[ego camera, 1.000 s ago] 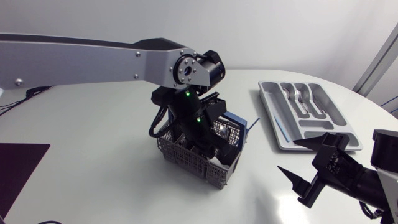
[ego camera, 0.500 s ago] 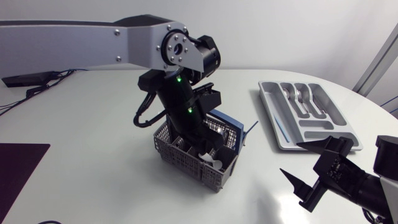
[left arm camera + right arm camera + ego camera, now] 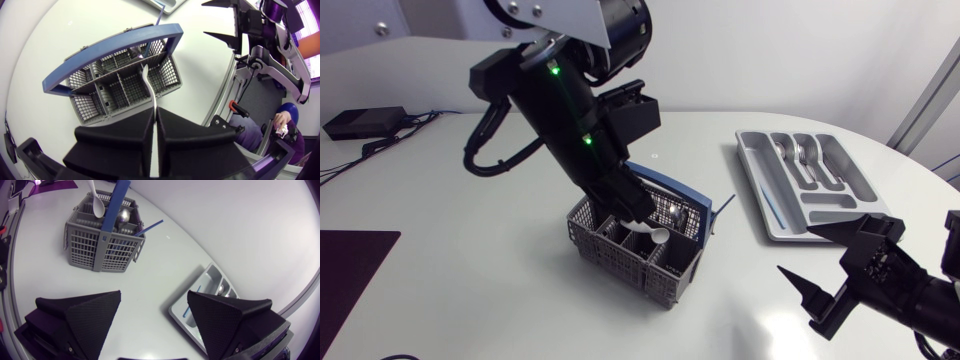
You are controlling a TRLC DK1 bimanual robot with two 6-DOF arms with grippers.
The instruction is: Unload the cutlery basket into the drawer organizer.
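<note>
The grey cutlery basket (image 3: 620,250) with its blue handle (image 3: 675,190) stands mid-table. Above it my left gripper (image 3: 632,208) is shut on the stem of a white plastic spoon (image 3: 653,234), whose bowl hangs just over the basket's compartments. The left wrist view shows the spoon (image 3: 151,90) running out from between the closed fingers toward the basket (image 3: 110,90). A metal spoon (image 3: 122,215) and a blue utensil (image 3: 149,228) stay in the basket (image 3: 100,242). The grey drawer organizer (image 3: 775,215) lies at the right. My right gripper (image 3: 835,270) stands open in front of it, holding nothing.
The organizer (image 3: 192,305) holds metal cutlery (image 3: 807,155) in its far slots and a blue piece (image 3: 770,205) in a side slot. A dark mat (image 3: 350,270) lies at the table's left edge, and a black box with cables (image 3: 360,122) sits at the far left.
My left arm has risen and drawn the white spoon up out of the basket. The right gripper has drifted slightly to the right, still open.
</note>
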